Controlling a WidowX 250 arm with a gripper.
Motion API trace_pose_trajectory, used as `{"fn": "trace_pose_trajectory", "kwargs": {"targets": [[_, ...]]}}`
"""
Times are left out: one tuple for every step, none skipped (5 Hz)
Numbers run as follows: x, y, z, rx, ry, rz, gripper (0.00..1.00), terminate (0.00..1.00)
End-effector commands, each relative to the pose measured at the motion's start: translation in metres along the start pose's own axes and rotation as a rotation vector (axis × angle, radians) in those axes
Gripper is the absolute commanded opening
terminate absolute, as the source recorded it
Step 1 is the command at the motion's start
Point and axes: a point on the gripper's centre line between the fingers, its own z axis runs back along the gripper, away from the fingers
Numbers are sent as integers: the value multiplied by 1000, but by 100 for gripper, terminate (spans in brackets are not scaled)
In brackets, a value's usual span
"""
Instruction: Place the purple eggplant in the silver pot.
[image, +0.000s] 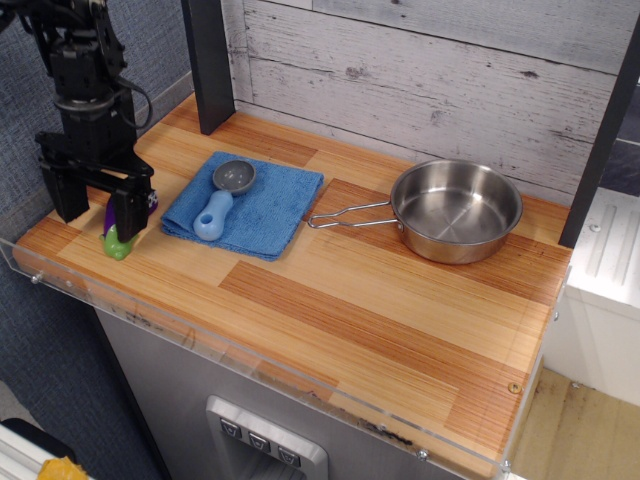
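The purple eggplant (117, 243) lies on the wooden counter at the far left. Only its light green stem cap and a sliver of purple show from behind the right finger. My black gripper (96, 212) is down over it with its fingers spread wide, left finger (64, 195) to its left and right finger (126, 211) in front of it. The jaws stand open. The silver pot (456, 209) sits at the right back of the counter, empty, with its wire loop handle pointing left.
A blue cloth (246, 202) lies left of centre with a light blue scoop (221, 198) on it. A dark post (209, 62) stands at the back left. A clear acrylic lip (250, 352) runs along the counter's front edge.
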Motion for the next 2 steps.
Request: {"fn": "trace_pose_trajectory", "kwargs": {"targets": [[10,-7,-1,24,-12,20,100,0],[11,-12,-2,18,-15,28,0,0]]}}
